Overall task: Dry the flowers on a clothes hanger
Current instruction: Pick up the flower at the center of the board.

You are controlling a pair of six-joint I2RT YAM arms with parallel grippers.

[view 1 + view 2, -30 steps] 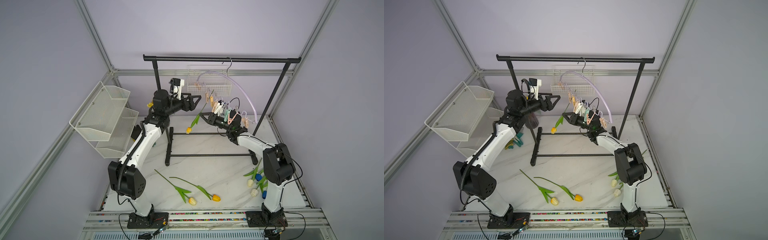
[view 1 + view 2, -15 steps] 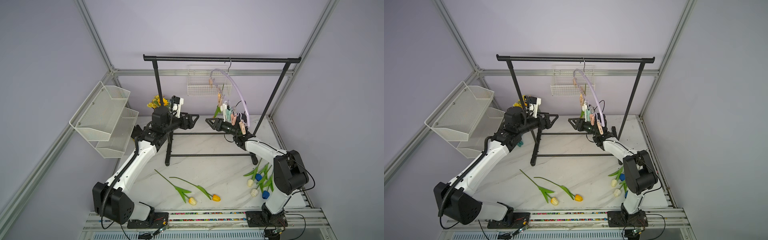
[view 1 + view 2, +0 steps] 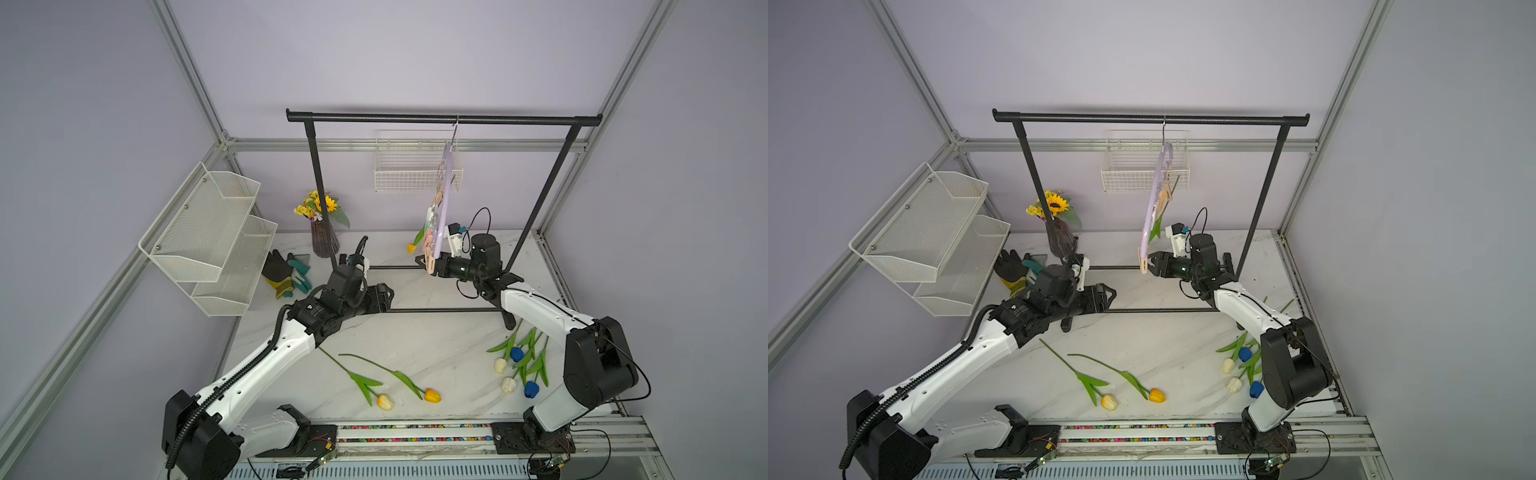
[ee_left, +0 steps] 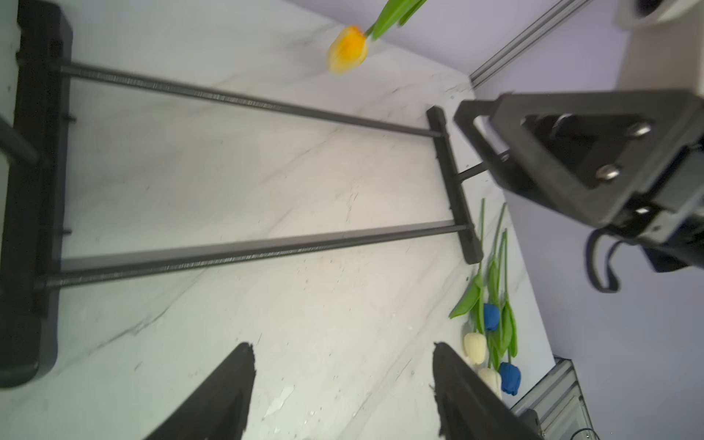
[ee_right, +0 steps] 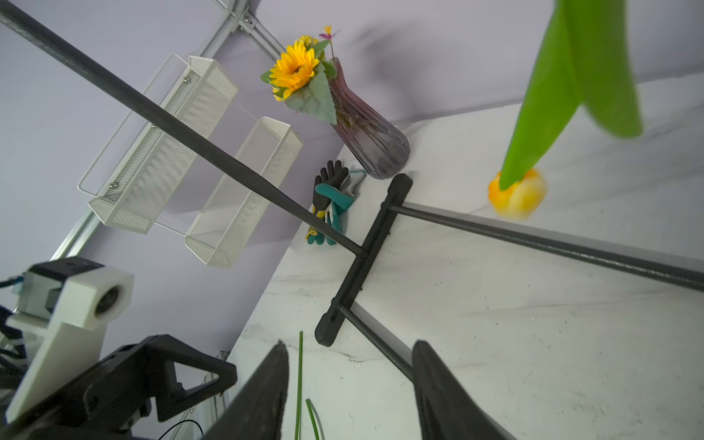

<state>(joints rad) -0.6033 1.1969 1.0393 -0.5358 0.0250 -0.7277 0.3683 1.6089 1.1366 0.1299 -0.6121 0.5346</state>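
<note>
The lilac clothes hanger (image 3: 444, 195) (image 3: 1152, 208) hangs edge-on from the rack bar. One tulip dangles from its clips, its yellow head (image 3: 411, 248) (image 4: 347, 49) (image 5: 518, 194) just above the table. My right gripper (image 3: 422, 262) (image 5: 348, 344) stands open and empty right by the hanger's lowest clips (image 3: 430, 254). Down over the rack's base, my left gripper (image 3: 386, 296) (image 4: 343, 346) is open and empty too. Two flowers, yellow (image 3: 385, 402) and orange (image 3: 433, 395), lie at the front middle. Several white and blue ones (image 3: 517, 368) lie in a bunch at the right.
The black garment rack (image 3: 440, 119) spans the back, with its base rails (image 3: 436, 309) on the marble table. A wire basket (image 3: 409, 178) hangs on the back wall and mesh shelves (image 3: 208, 237) on the left wall. A sunflower vase (image 3: 323, 239) and gloves (image 3: 286, 272) sit back left.
My left arm has dropped from the hanger down to the rack's base. The hanger has swung round to edge-on with the tulip left hanging. My right gripper has opened wider.
</note>
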